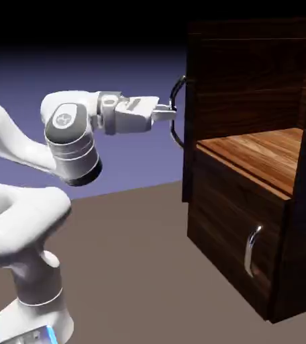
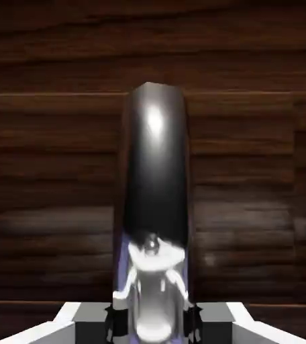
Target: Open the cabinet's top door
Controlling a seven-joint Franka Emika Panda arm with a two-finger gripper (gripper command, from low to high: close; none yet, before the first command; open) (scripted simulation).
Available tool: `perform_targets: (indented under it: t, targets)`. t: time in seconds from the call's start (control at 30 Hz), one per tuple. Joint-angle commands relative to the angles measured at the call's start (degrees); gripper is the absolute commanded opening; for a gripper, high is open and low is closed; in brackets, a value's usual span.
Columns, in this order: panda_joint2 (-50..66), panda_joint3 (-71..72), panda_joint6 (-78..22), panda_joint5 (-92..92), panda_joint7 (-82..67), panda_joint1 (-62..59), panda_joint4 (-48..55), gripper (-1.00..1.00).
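handle [image 2: 154, 201] pinched in claw [image 2: 154, 322] | arm [image 1: 68, 134] reaching level | top door [image 1: 190, 114] ajar

1. Cabinet [image 1: 243, 222]: dark walnut brown, streaked grain; inner shelf lighter orange-brown.
2. Top door [image 2: 55, 168]: dark brown, horizontal grain bands.
3. Its handle [image 2: 156, 175]: glossy silver, dark reflections.
4. Lower handle [image 1: 251, 250]: silver.
5. Arm [image 1: 21, 201]: white, grey joint.
6. End effector [image 1: 171, 113]: white body, grey tips.
7. Counter [image 1: 135, 269]: dull brown.
8. Backdrop [image 1: 102, 60]: blue-violet.
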Motion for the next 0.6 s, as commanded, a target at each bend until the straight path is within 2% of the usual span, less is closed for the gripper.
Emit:
perform_targets:
  t: [0.0, 0.27, 0.57]
  targets:
    - [-1.45, 0.28, -2.54, 0.53, -0.06, 1.52, -0.41, -1.00]
    - [-12.24, 6.04, -22.48, 5.79, -0.54, 12.73, -1.64, -1.00]
    - [-19.51, 19.44, -44.91, 14.85, -0.06, 22.38, 1.41, -1.00]
